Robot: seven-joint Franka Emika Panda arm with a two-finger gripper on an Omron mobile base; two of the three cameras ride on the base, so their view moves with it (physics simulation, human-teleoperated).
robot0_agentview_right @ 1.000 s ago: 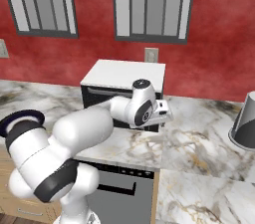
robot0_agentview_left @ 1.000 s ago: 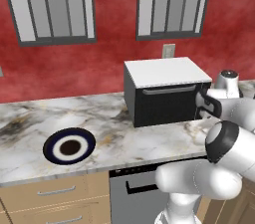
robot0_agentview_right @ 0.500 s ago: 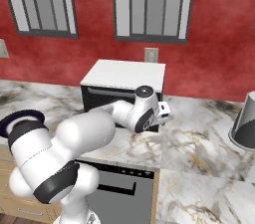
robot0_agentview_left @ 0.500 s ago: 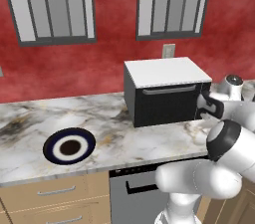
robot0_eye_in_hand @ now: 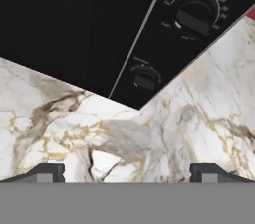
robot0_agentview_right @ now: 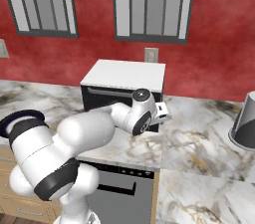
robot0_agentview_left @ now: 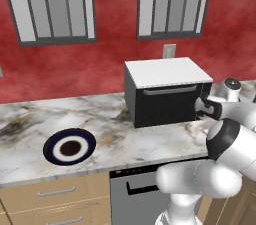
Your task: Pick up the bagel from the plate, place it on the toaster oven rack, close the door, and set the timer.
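Note:
The black toaster oven (robot0_agentview_left: pixel 167 91) with a white top stands on the marble counter. Its door (robot0_agentview_left: pixel 162 104) is closed, with the grey bar handle (robot0_agentview_left: pixel 170 90) across the top. The rack and the bagel are hidden. Far left on the counter lies the plate (robot0_agentview_left: pixel 56 140), which has a navy rim and a flat brown centre. My gripper (robot0_agentview_left: pixel 201 111) (robot0_agentview_right: pixel 166 113) hovers low at the oven's right front corner, open with nothing between its fingers. In the hand view, the gripper (robot0_eye_in_hand: pixel 127 173) looks at the oven's control panel with a large knob (robot0_eye_in_hand: pixel 194 16) and a small knob (robot0_eye_in_hand: pixel 145 77).
A grey upturned pot (robot0_agentview_right: pixel 244 127) stands on the counter at the far right. A wall outlet (robot0_agentview_left: pixel 169 50) sits behind the oven. A dishwasher front (robot0_agentview_left: pixel 135 189) and drawers run below the counter edge. Bare marble (robot0_eye_in_hand: pixel 164 138) lies under the hand.
The hand has drifted slightly right and lower along the oven's front right side. The jaws have stayed wide open. Oven and plate have not moved.

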